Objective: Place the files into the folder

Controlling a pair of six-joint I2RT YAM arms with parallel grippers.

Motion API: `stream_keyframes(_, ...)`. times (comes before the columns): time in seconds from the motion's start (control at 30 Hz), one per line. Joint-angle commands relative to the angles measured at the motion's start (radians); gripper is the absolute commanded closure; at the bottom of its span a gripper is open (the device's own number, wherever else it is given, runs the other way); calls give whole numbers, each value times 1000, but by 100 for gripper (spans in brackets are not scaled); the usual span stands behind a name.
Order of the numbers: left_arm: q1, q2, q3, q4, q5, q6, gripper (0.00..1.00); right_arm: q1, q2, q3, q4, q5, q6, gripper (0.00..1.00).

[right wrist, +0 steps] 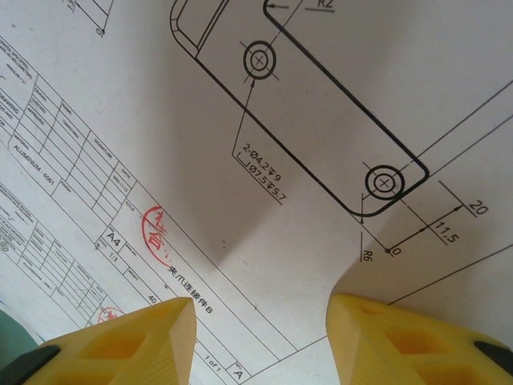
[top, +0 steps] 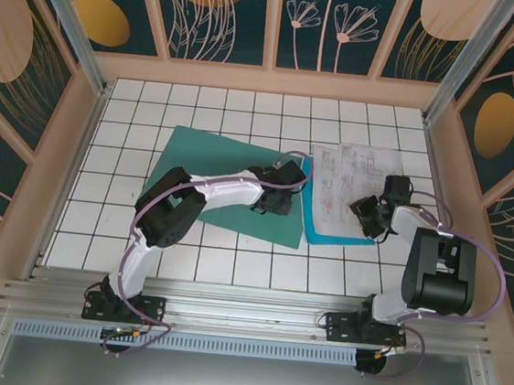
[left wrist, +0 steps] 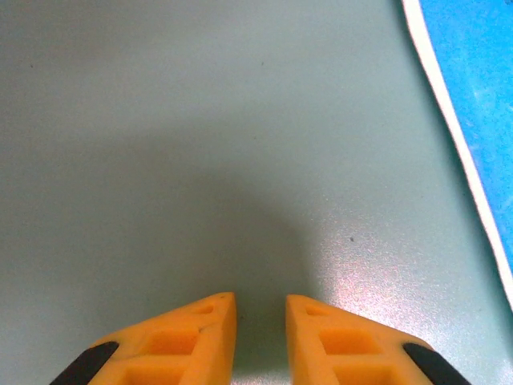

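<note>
- The folder [top: 187,162] is laid flat on the tiled table [top: 231,263], left of centre.
- The left gripper [left wrist: 260,298] is held low over the folder's right part, fingers narrowly apart, nothing clamped.
- The files [top: 350,179] are stacked on a cyan sheet [top: 326,238] against the folder's right edge, outside the folder.
- The right gripper [right wrist: 260,301] is held over the files, fingers well apart, nothing clamped.

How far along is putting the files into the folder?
Nothing looks done: the files lie on the cyan sheet beside the folder. In hand: the left pincer is over the folder, the right pincer open over the files, both empty. Left: all files into the folder.
</note>
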Motion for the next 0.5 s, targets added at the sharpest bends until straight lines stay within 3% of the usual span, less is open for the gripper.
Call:
stream_keyframes(0.0,-5,47,17,-84,52,-27,74,11,-25,9,-92,17,-9,48)
stream_keyframes(0.2,-3,63,86,-76,100,-89,67,6,-127,44,-171,80,-18,37)
stream_keyframes(0.47,10,41,207,-55,181,-127,56,-14,-243,-73,-173,100,18,35)
